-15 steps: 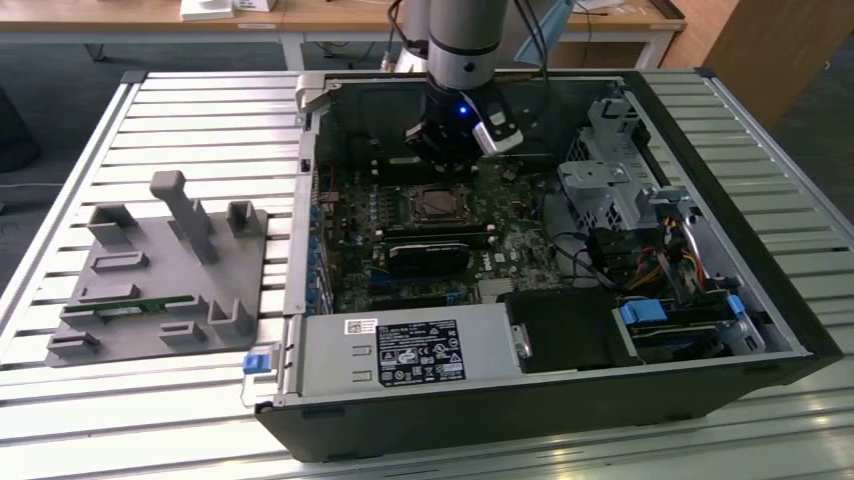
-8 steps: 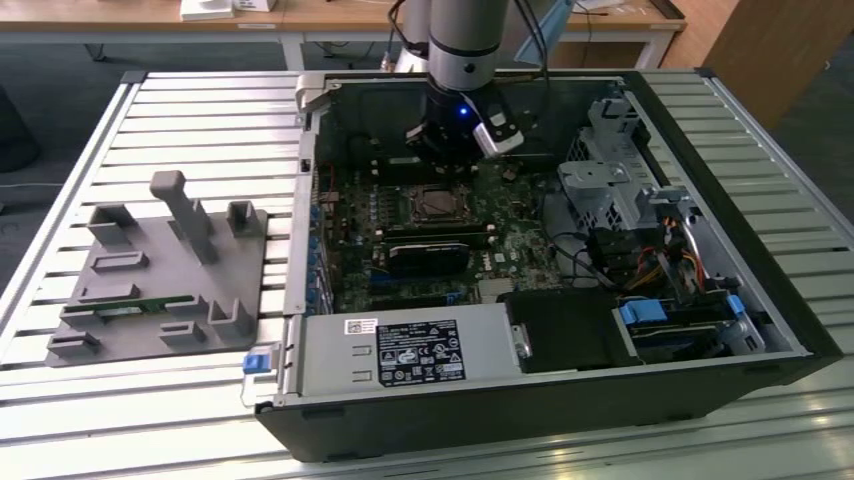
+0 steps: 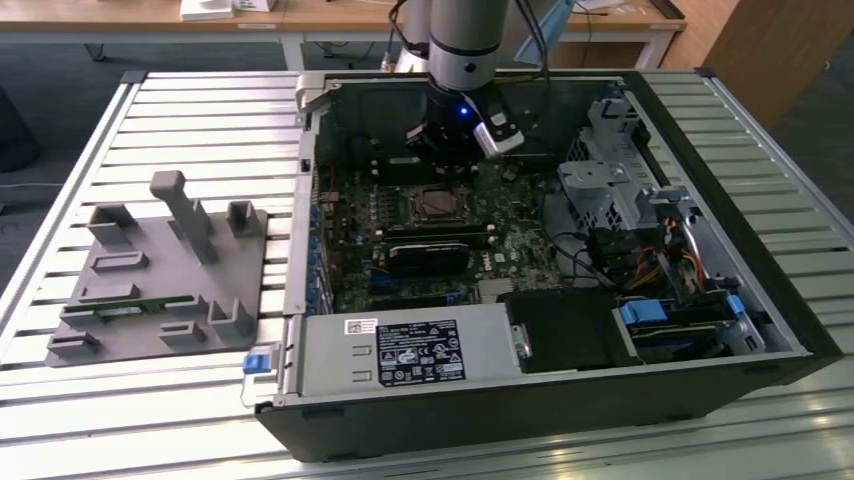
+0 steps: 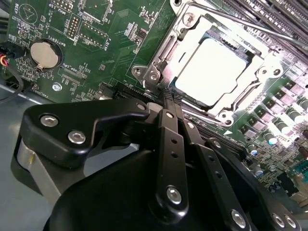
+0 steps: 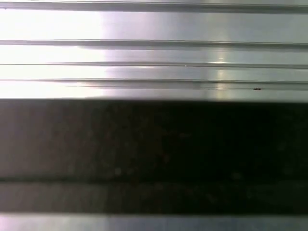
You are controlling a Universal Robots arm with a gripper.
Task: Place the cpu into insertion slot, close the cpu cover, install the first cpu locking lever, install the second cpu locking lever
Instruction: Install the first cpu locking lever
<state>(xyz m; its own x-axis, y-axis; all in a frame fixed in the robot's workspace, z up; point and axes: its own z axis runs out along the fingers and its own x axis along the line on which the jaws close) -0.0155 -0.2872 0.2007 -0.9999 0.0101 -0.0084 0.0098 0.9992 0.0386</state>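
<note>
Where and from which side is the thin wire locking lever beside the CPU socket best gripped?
Probably the locking lever's straight rod, pinched across its thin width from above: it runs along the cpu cover's edge, with memory slots close behind.

Arm point(image 3: 467, 40): silver-grey tube, black lower section, small blue light on the wrist, a white-and-grey block at its side. Hand point(image 4: 168, 98): matte black, flat linked bars ending in slim fingers point(image 4: 166, 125), silver round-head screws at the pivots, grey metal band at the base.
</note>
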